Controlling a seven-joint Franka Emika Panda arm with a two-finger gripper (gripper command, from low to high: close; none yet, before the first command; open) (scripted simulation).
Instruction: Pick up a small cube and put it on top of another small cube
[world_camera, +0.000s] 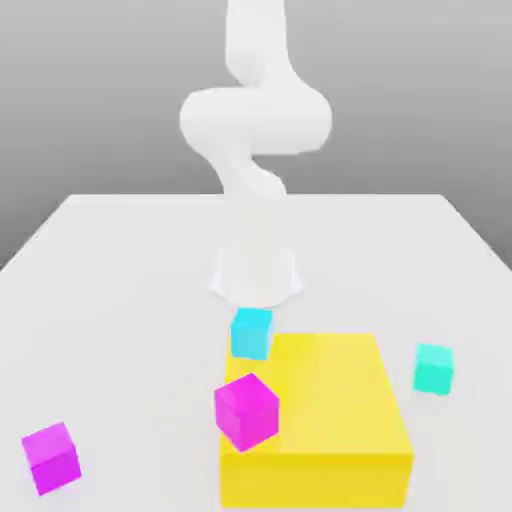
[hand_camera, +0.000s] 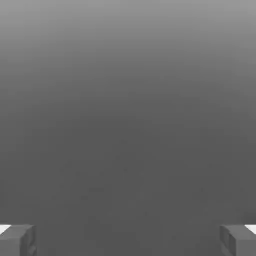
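Closest to the onlooker in the exterior view sits a big yellow block (world_camera: 330, 420), low and wide, resting flat on the white desk (world_camera: 120, 280). On top of it, near its front corner, toward the exterior view's left, a magenta cube (world_camera: 246, 410) stands turned, overlapping the block's edge. A second magenta cube (world_camera: 51, 457) lies well apart near the desk's front, far on the exterior view's left.

On the yellow block's far corner on that same side is a sky-cyan cube (world_camera: 251, 333). The small cube (world_camera: 433, 368), turquoise-green, rests alone on the desk on the exterior view's right, near the yellow block's side but not touching it, with nothing on it.

Farther back, the white arm (world_camera: 255, 120) rises from its round base (world_camera: 256, 272) on the desk and bends overhead, well away from all the cubes.

From the hand view comes something the exterior view does not give: the tool (hand_camera: 128, 240), with one grey fingertip (hand_camera: 17, 240) at either side of the picture, spread wide apart with nothing between them, seen against plain grey.
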